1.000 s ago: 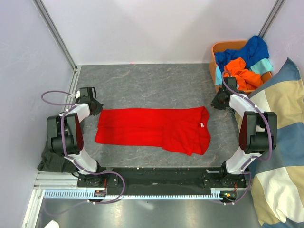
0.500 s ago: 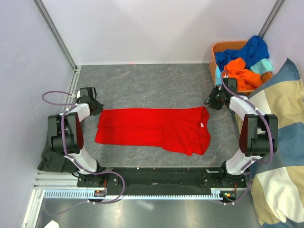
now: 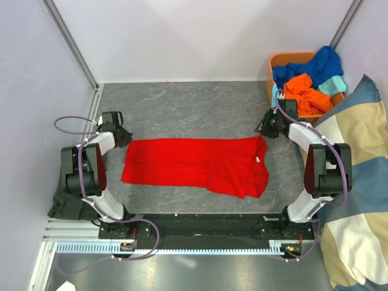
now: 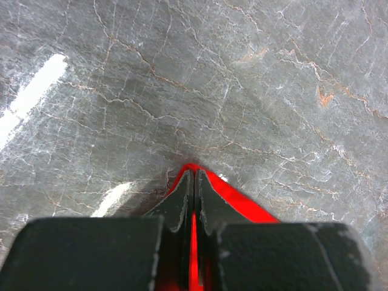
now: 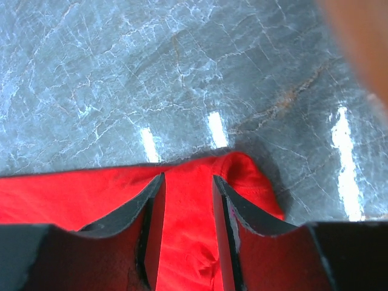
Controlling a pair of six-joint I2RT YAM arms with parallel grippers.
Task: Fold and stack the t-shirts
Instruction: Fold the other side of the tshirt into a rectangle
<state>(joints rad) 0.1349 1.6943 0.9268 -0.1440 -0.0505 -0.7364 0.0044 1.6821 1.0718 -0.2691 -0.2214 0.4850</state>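
- Garment on the table: red t-shirt (image 3: 194,165), spread flat as a long band across the middle of the grey marbled table (image 3: 182,106), collar end to the right.
- Left gripper (image 4: 194,180) at the band's far left corner, fingers pressed together and clamped on a thin edge of the red fabric.
- Right gripper (image 5: 188,179) at the band's far right corner, by the collar. Fingers apart, with red cloth showing in the gap between them. Contact with the cloth impossible to tell.
- Orange basket (image 3: 285,57) at the far right corner of the table.
- Heaped inside it: royal blue t-shirt (image 3: 315,65) on the far side, orange t-shirt (image 3: 306,94) on the near side, light teal t-shirt (image 3: 335,83) to the right of the orange one.
- Blue-and-beige checked cushion (image 3: 357,182) along the right edge of the scene, beside the right arm.
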